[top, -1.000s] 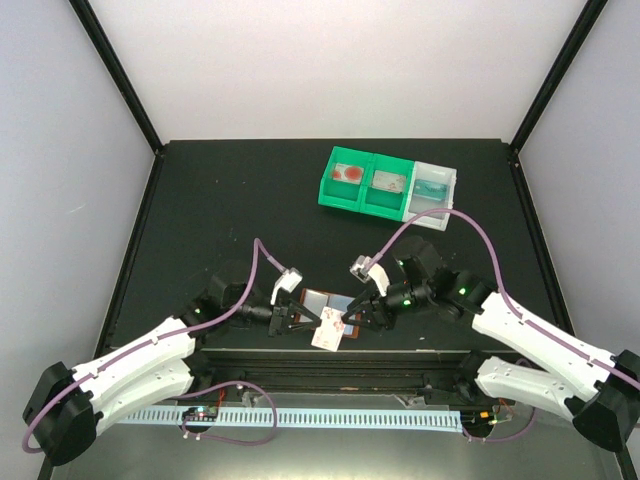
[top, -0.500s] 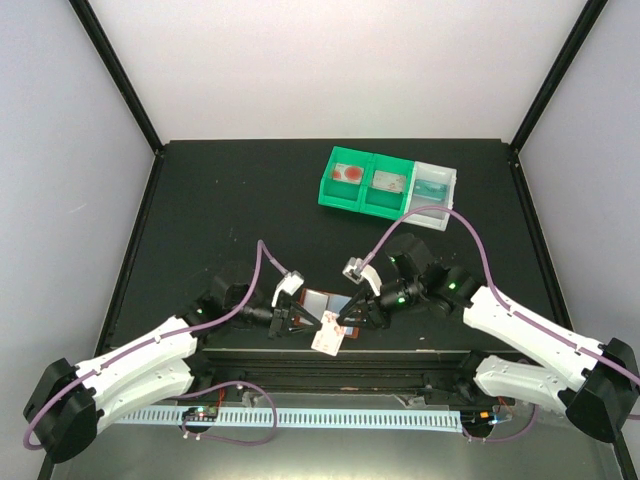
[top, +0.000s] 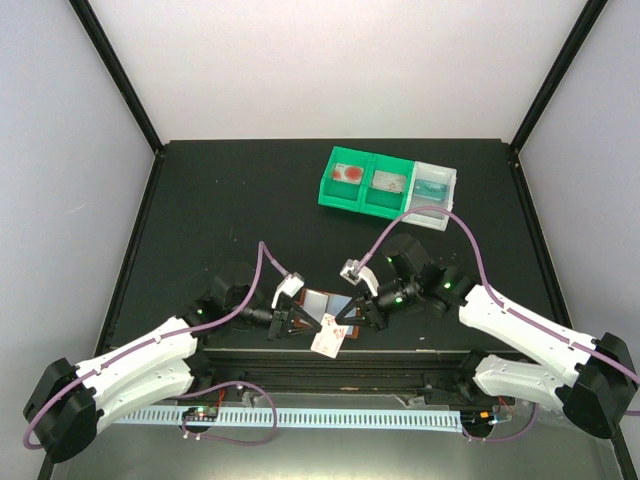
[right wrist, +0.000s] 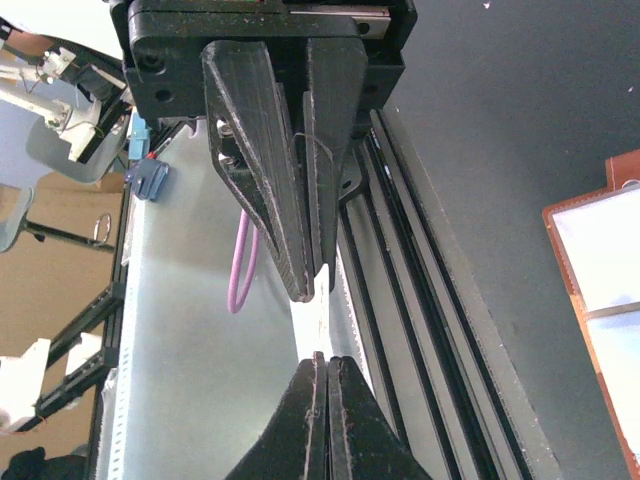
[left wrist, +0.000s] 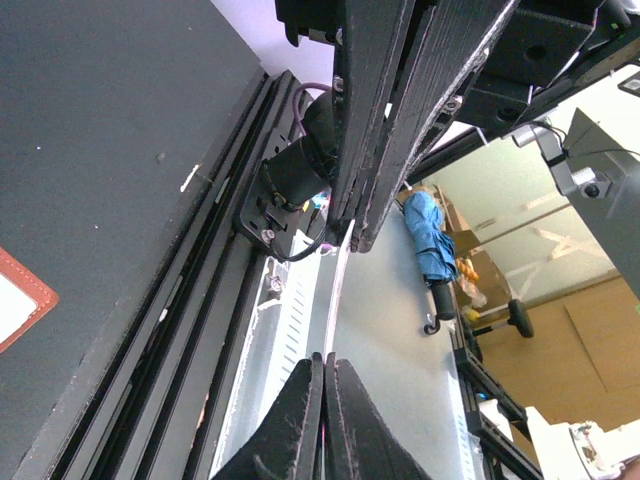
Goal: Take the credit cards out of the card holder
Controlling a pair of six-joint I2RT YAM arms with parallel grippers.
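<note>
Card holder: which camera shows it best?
The top external view. There the card holder lies open, with both pale inner panels visible. The left wrist view catches only one brown-rimmed corner. The right wrist view shows only one edge with pale pockets.

Green two-compartment bin (top: 368, 180) beside a white bin (top: 437, 168) at the black table's (top: 220, 200) far side

A pinkish-white plastic credit card (top: 327, 338) fills the gap between left gripper (top: 303, 322) and right gripper (top: 348, 318); ahead, bare black tabletop (top: 220, 200) runs to the green-and-white plastic bins (top: 388, 185).
</note>
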